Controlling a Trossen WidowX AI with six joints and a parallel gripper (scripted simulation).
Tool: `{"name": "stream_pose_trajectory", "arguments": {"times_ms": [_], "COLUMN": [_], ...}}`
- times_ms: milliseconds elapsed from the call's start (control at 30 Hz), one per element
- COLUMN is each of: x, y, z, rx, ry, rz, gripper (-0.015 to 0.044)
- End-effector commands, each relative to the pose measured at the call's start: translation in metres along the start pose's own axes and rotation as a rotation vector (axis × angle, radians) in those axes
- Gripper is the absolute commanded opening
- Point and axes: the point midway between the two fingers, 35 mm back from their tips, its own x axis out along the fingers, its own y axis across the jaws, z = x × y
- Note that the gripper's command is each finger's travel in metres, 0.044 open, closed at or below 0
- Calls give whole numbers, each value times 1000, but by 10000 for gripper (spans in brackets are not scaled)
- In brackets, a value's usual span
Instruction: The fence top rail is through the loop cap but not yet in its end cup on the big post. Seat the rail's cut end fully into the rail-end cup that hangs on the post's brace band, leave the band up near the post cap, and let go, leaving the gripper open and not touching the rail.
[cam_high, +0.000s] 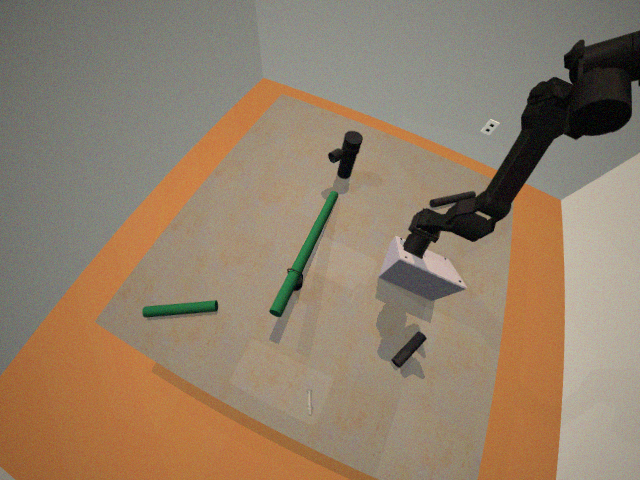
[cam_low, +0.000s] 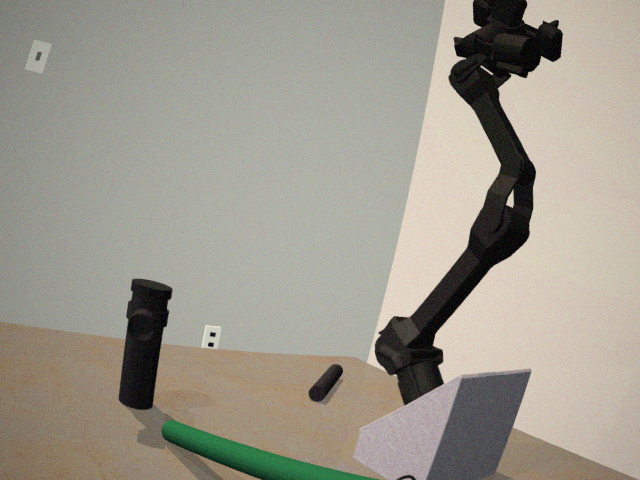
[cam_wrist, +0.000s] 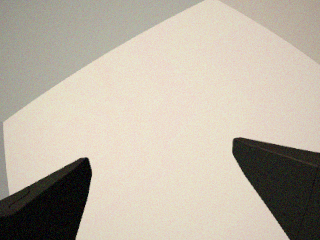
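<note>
The long green rail (cam_high: 305, 253) (cam_low: 248, 454) passes through a small dark loop cap (cam_high: 301, 277) near its lower end. Its far cut end (cam_high: 332, 195) (cam_low: 171, 429) stops short of the big dark post (cam_high: 345, 160) (cam_low: 139, 361) and sits lower than the cup. The brace band with its rail-end cup (cam_high: 336, 153) (cam_low: 147, 315) sits up near the post cap. The cup is empty. My gripper (cam_wrist: 163, 155) is open and empty, raised high on the arm (cam_low: 504, 155) toward the walls, far from the rail.
The arm's pale box base (cam_high: 421, 271) (cam_low: 449, 428) stands right of the rail. A short green tube (cam_high: 179, 308) lies at the left. One dark cylinder (cam_high: 408, 349) lies in front of the base, another (cam_high: 452, 199) (cam_low: 325, 382) behind it. A small white pin (cam_high: 309, 401) lies near the front.
</note>
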Motion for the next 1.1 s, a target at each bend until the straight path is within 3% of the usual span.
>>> {"name": "stream_pose_trajectory", "arguments": {"times_ms": [0, 300, 533, 767, 967, 1067], "x": [0, 7, -16, -70, -140, -181], "y": [2, 82, 165, 241, 297, 323], "z": [-1, -73, -156, -233, -285, -293], "rx": [-2, -21, -26, 4, 50, 23], "ry": [0, 114, 289, 492, 681, 686], "rz": [4, 215, 431, 659, 862, 987], "gripper": [426, 440, 440, 440, 440, 440]}}
